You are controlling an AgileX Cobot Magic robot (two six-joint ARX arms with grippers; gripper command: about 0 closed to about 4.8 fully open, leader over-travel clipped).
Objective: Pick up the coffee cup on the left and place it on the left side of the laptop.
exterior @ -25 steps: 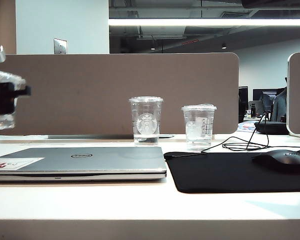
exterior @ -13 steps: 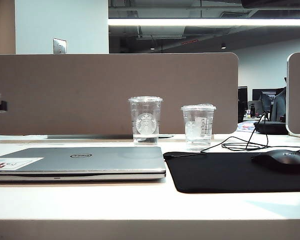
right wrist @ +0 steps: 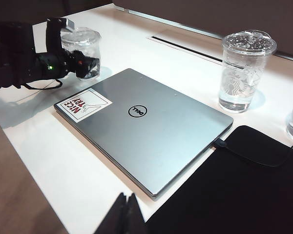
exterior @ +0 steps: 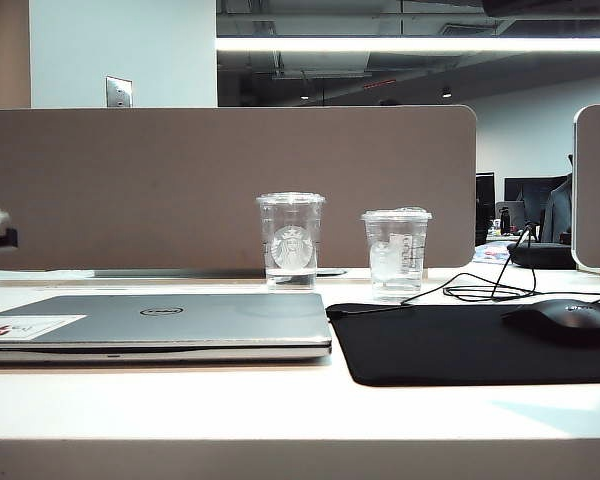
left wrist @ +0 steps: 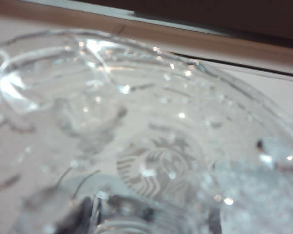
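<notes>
Cup held just left of the laptop

Office desk, white top, brown divider behind. Left gripper (right wrist: pixel 80 63) grips the coffee cup (right wrist: pixel 83 51) just left of the laptop (right wrist: pixel 146 126), upright, close over the desk, likely for setting down. Right gripper (right wrist: pixel 125 214) hangs closed off the laptop's near right corner, holding nothing
</notes>
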